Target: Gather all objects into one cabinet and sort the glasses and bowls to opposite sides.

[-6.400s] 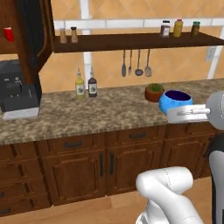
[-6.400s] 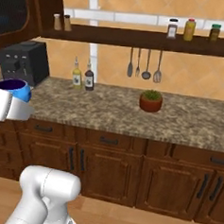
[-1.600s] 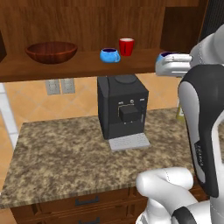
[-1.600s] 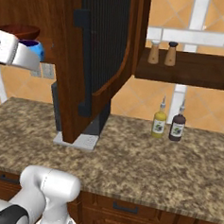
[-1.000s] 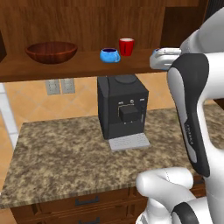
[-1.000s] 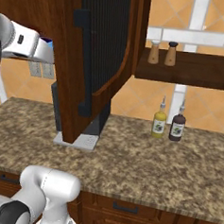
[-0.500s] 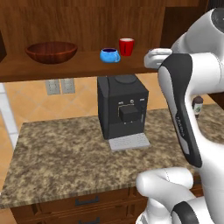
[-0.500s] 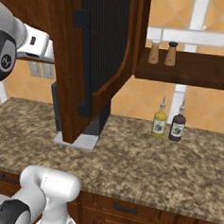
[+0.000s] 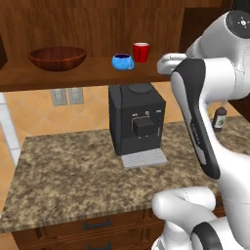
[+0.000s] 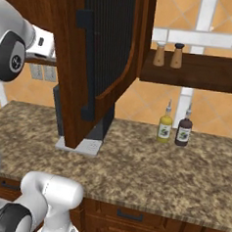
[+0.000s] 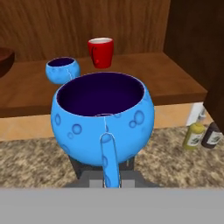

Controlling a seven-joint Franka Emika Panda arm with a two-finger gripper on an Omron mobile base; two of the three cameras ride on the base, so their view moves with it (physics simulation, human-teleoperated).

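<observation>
fingers: clamped on blue cup (image 11: 103, 118) handle, frame centre
shelf (image 11: 144, 74): red cup (image 11: 101, 52), second blue cup (image 11: 63, 69) upper left

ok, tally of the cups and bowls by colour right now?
blue cups: 2, one on the cabinet shelf, one held by the gripper
red cup: 1
brown wooden bowl: 1
total: 4

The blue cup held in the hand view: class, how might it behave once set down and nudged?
The held blue cup looks rounded and bulbous, so it may rock or roll if tipped. Its glossy, bubbled surface suggests slipperiness. It looks rigid, and the handle should limit rolling.
</observation>
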